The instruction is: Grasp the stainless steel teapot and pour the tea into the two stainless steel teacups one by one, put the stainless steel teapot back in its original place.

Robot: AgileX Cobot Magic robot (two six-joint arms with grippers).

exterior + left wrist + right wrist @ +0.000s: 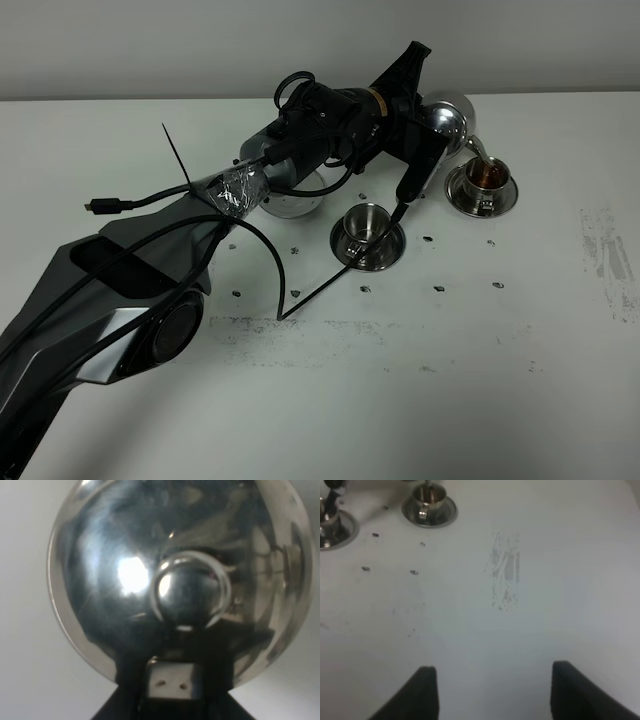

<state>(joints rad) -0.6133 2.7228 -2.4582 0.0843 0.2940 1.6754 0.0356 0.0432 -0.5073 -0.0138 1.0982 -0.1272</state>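
The stainless steel teapot (pixel 448 118) hangs tilted above the far right of the table, my left gripper (pixel 424 130) shut on its handle side. Its thin spout dips toward the right-hand teacup (pixel 487 177), which holds reddish-brown tea (pixel 488 172). The second teacup (pixel 366 224) stands on its saucer nearer the middle, just below the gripper's black finger; I cannot see tea in it. The round steel coaster (pixel 296 203) lies partly under the left arm. In the left wrist view the pot's lid and knob (pixel 192 590) fill the picture. My right gripper (pixel 495 695) hovers open over bare table.
The left arm and its black cables (pixel 262 240) stretch diagonally from the lower left across the table's middle. A grey scuff mark (pixel 605 250) sits near the right edge, seen also as a scuff (pixel 505 570) ahead of the right gripper. Small dark marks dot the white table (pixel 320 400).
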